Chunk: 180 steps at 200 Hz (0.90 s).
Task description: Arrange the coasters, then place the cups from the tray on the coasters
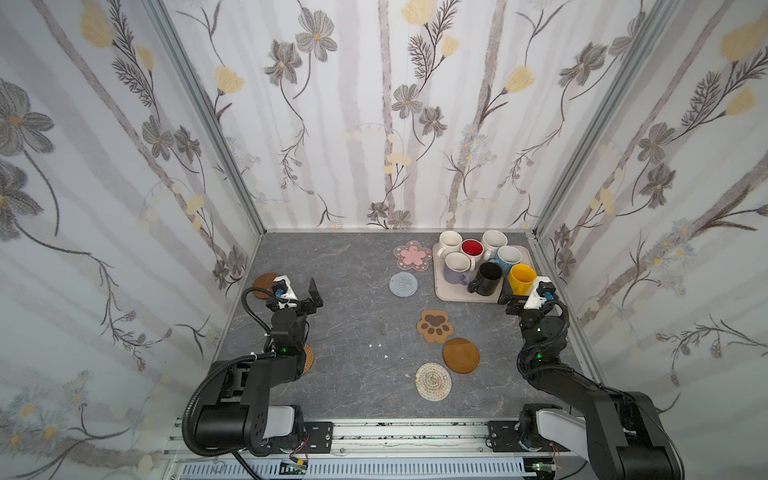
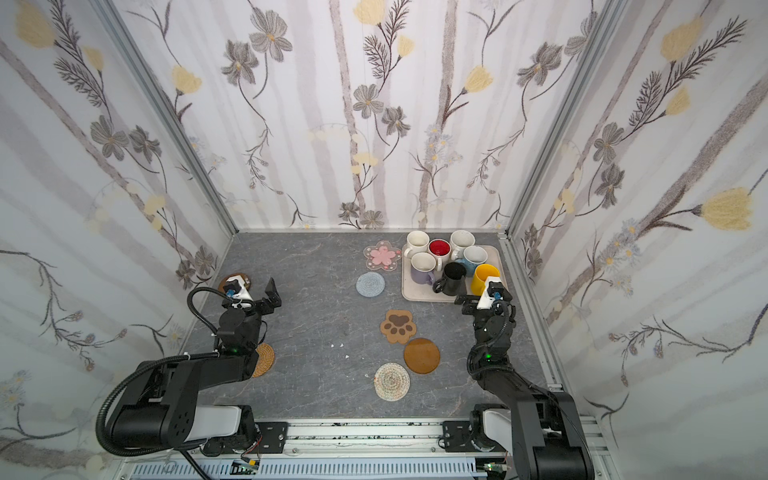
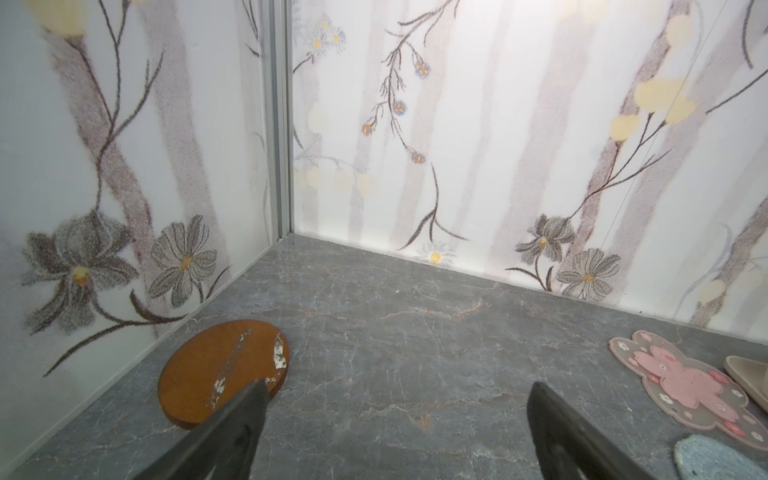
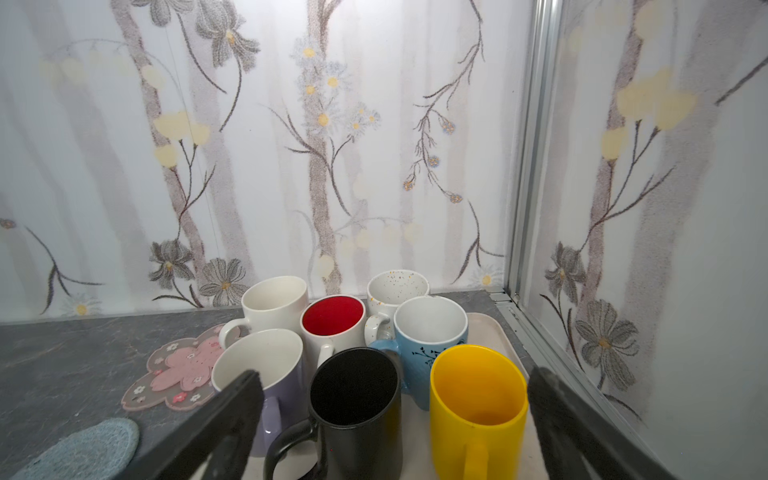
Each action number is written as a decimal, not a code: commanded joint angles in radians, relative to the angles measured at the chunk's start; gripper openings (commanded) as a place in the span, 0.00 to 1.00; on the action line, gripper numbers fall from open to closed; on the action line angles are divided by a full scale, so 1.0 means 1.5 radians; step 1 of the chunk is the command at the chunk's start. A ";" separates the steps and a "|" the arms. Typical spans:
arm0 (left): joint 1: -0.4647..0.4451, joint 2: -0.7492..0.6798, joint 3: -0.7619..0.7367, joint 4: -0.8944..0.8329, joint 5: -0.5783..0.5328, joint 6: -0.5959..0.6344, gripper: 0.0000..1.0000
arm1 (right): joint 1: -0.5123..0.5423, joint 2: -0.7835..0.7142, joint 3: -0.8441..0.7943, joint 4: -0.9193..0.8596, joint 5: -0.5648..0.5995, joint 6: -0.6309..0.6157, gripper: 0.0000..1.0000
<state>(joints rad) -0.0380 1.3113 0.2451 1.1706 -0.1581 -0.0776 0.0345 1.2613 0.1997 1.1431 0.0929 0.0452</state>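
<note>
While all seven cups sit on tray, upper right of centre in both top views, task looks barely begun: coasters scattered mid-frame, none bearing cup.

- Two coasters at left, partly hidden by left arm.
- Left gripper left of centre, jaws spread, empty.
- Right gripper at tray's lower right corner, beside yellow cup.

Left wrist view: spread fingers frame bare table; brown disc lower left, pink flower mat right edge.

Right wrist view: jaws wide, empty; black cup and yellow cup framed between them.

Yellow cup; black cup; pink flower coaster; tan paw coaster; floral walls.
</note>
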 commanded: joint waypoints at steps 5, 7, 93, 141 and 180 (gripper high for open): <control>-0.003 -0.079 0.065 -0.159 -0.015 -0.002 1.00 | 0.009 -0.071 0.031 -0.134 0.067 0.032 1.00; -0.004 -0.085 0.075 -0.178 -0.014 -0.005 1.00 | 0.010 -0.078 0.034 -0.144 0.067 0.037 1.00; -0.093 -0.004 0.455 -0.667 0.128 -0.073 1.00 | 0.045 -0.245 0.138 -0.381 -0.009 0.124 1.00; -0.145 0.221 0.662 -0.753 0.190 -0.091 0.96 | 0.069 -0.202 0.179 -0.397 -0.078 0.144 0.99; -0.182 0.407 0.838 -0.790 0.211 -0.103 0.99 | 0.107 -0.158 0.204 -0.391 -0.096 0.152 0.99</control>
<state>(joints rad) -0.2871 1.8065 1.3907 0.0448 0.1196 -0.2104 0.1661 0.9947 0.4824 0.5430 -0.0086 0.2543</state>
